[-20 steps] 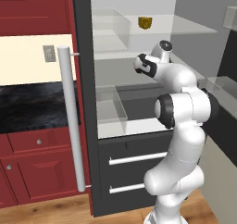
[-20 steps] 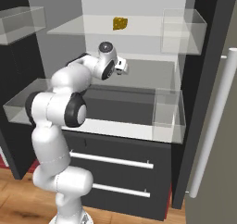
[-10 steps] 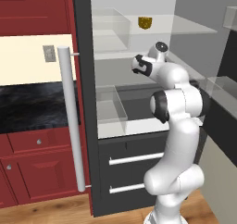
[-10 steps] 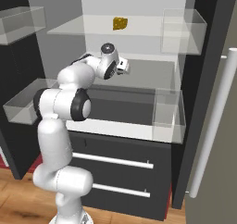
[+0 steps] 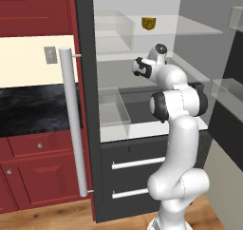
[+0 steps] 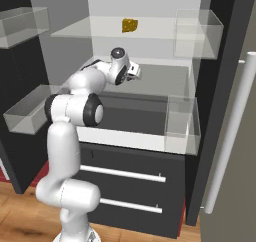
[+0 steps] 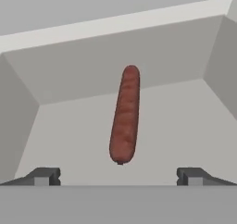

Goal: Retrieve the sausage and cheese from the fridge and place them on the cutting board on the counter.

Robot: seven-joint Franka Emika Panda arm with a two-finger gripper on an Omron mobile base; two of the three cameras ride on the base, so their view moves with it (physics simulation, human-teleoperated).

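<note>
Rendered throughout: even, soft, source not discernible. Bright inside the fridge, pale walls nearly flat white-grey, only faint shading in the corners. No hard shadows; barely a darker patch under the sausage in the hand view. Dull marbled sheen on the black surface, soft highlight down the silver handle. Sharp everywhere, no motion blur, no bending at the edges. Coarse, slightly blocky textures in both base views; clear bins barely outlined.

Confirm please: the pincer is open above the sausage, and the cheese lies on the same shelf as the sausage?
Not the same shelf. In the right base view the cheese sits on the shelf above. The pincer is open, the sausage lying ahead of it.
</note>
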